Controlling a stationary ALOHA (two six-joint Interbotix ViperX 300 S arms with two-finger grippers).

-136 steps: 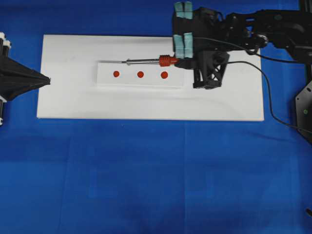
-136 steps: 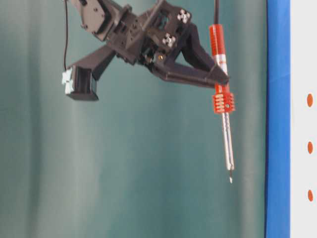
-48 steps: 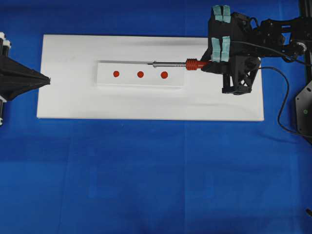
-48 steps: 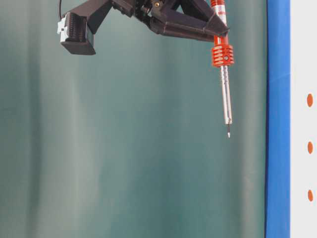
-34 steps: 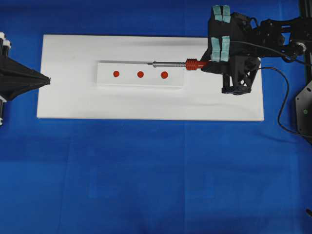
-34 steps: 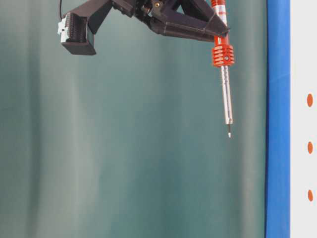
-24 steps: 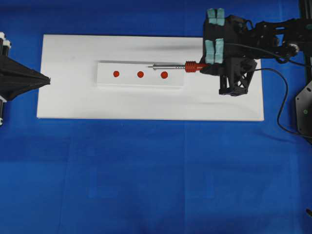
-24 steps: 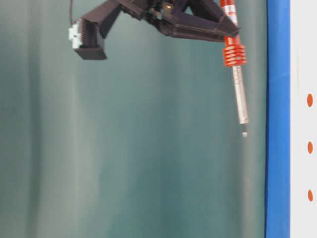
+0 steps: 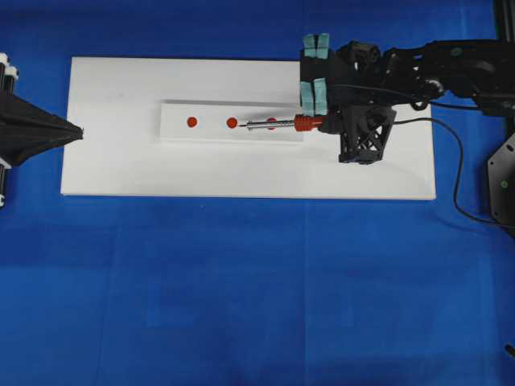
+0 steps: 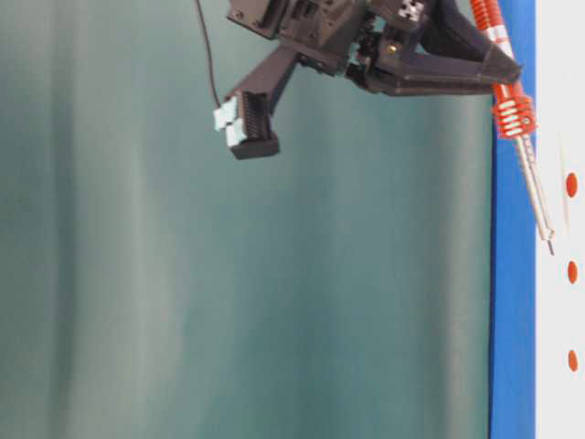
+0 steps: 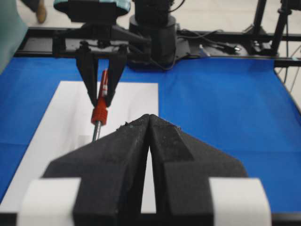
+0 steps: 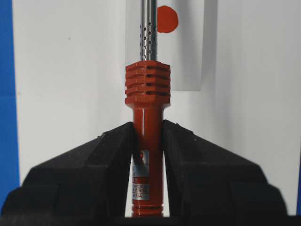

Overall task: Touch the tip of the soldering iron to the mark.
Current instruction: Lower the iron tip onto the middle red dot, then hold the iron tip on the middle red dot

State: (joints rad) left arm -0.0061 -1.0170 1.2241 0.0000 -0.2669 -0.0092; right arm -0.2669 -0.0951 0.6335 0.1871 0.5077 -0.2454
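1 of 3 red marks [image 9: 232, 122] lies under the soldering iron [image 9: 282, 124], clamped in the right end effector [image 9: 328, 121]; left end effector [image 9: 76, 132] closed, empty.

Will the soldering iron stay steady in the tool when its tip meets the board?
Likely stiff: the soldering iron has a straight metal shaft. It may pivot, since the right tool pinches only the smooth round handle. The trailing black cord might tug it slightly.

Right pincer [image 12: 146, 141] clamped shut, arm reaching leftward, left pincer [image 11: 149, 123] closed, pointing level
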